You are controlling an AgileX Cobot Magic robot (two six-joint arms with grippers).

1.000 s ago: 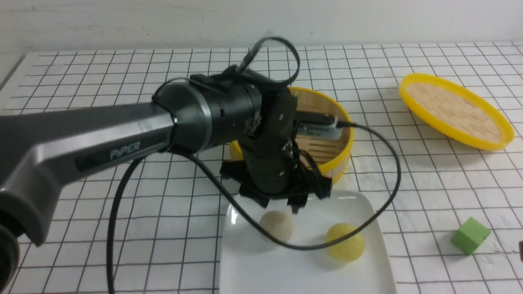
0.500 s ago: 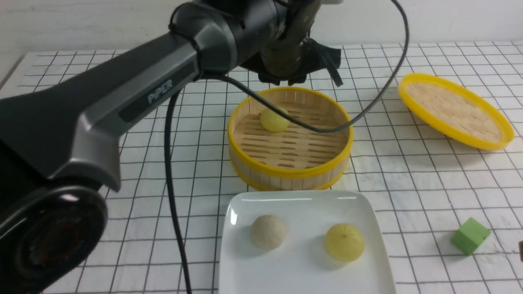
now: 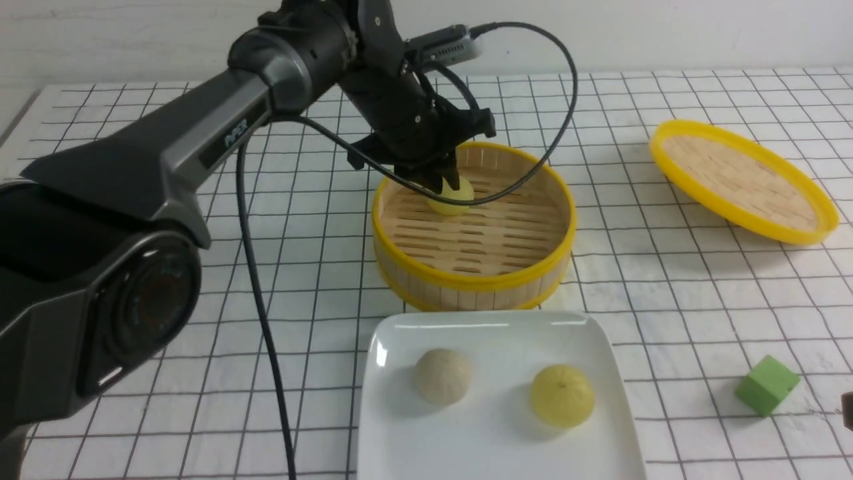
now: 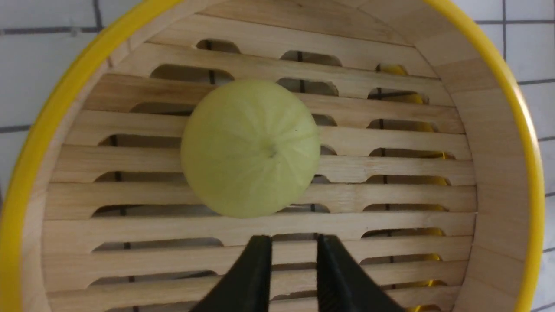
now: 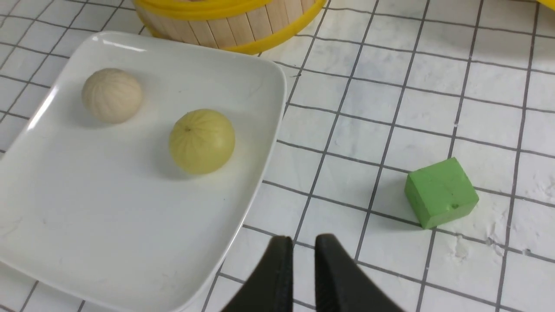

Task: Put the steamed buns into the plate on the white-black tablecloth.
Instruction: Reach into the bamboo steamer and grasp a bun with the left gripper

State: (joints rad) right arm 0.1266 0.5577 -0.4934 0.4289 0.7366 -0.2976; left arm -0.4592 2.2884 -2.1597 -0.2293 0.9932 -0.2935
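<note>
The left gripper (image 4: 289, 242) hangs over the steamer's yellow-green bun (image 4: 250, 147), fingers (image 4: 259, 260) nearly together, holding nothing.

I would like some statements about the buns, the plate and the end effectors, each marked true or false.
1. Two buns lie on the plate. True: a beige bun and a yellow-green bun.
2. The steamer basket is empty. False: one yellow-green bun sits on its slats.
3. The left end effector grips that bun. False: its fingers are nearly together beside the bun, holding nothing.
4. The green cube lies on the tablecloth, off the plate. True.
5. The right end effector holds the cube. False: it holds nothing.
</note>
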